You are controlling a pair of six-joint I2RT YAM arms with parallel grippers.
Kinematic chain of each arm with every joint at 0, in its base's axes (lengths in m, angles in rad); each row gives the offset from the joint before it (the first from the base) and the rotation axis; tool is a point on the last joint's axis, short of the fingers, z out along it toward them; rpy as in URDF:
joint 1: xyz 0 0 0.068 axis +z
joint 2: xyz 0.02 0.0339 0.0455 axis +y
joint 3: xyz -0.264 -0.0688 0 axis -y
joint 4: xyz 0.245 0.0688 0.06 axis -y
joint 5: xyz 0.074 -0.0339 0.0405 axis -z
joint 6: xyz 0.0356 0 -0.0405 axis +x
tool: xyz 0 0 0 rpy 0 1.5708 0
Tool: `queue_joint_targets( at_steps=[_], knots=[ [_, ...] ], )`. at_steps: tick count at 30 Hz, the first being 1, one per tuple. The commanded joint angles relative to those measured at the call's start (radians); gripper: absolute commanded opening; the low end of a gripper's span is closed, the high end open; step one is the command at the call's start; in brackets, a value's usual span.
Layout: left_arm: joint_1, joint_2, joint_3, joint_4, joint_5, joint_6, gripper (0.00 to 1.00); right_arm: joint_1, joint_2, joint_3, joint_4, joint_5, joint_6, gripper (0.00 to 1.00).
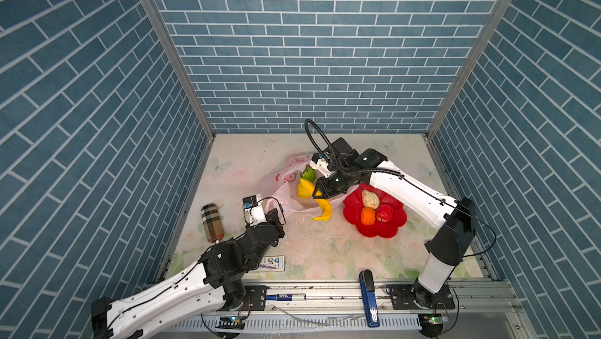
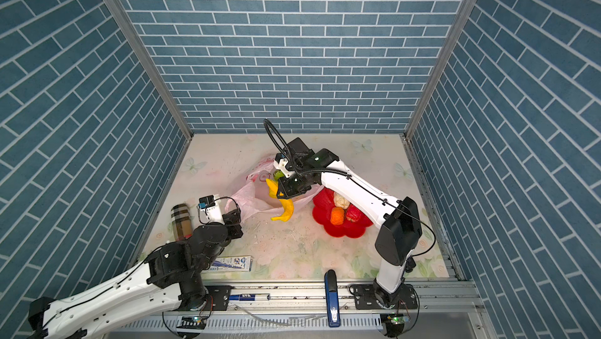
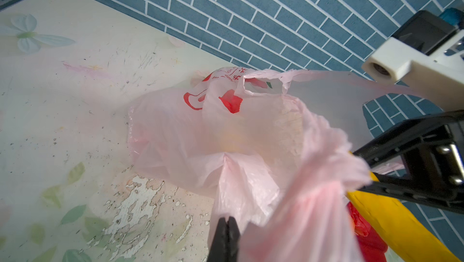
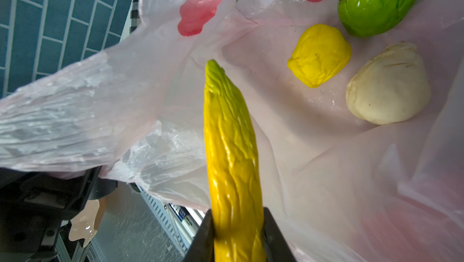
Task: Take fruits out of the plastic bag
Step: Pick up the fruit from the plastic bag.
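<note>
The bag point(image 3: 180, 132) lies crumpled near the middle of the tabletop point(image 1: 325, 249). It carries red fruit pictures and red lettering too creased to read. The left gripper point(image 3: 227, 220) is pressed together on a bunched fold of the bag's edge, lifting it and holding the mouth open.

Inside the bag lie a green fruit point(image 4: 376, 1), a lumpy yellow fruit point(image 4: 319, 54) and a beige fruit point(image 4: 389, 84), close together but apart. The right gripper point(image 4: 238, 223) pinches the banana point(image 4: 229, 135) at the bag's mouth, just beside the red plate point(image 1: 377, 231).

On the plate a second beige fruit point(image 1: 370, 198), an orange fruit point(image 1: 368, 216) and a red fruit point(image 1: 384, 212) sit bunched together. A small box point(image 1: 273, 263) near the front edge has blue print too small to read.
</note>
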Motion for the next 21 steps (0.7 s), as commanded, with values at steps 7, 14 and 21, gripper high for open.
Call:
queue_joint_targets(
  at_steps=[7,14,21],
  knots=[
    [-0.007,0.0,0.022,-0.018,-0.02,0.013,0.0,0.002,-0.095,0.018,-0.038,-0.092,-0.051,0.21],
    [-0.006,-0.001,0.02,-0.021,-0.017,0.015,0.0,-0.02,-0.122,0.064,0.028,-0.152,-0.029,0.2],
    [-0.007,-0.009,0.019,-0.027,-0.019,0.016,0.0,-0.093,-0.162,0.091,0.012,-0.048,-0.028,0.19]
  ],
)
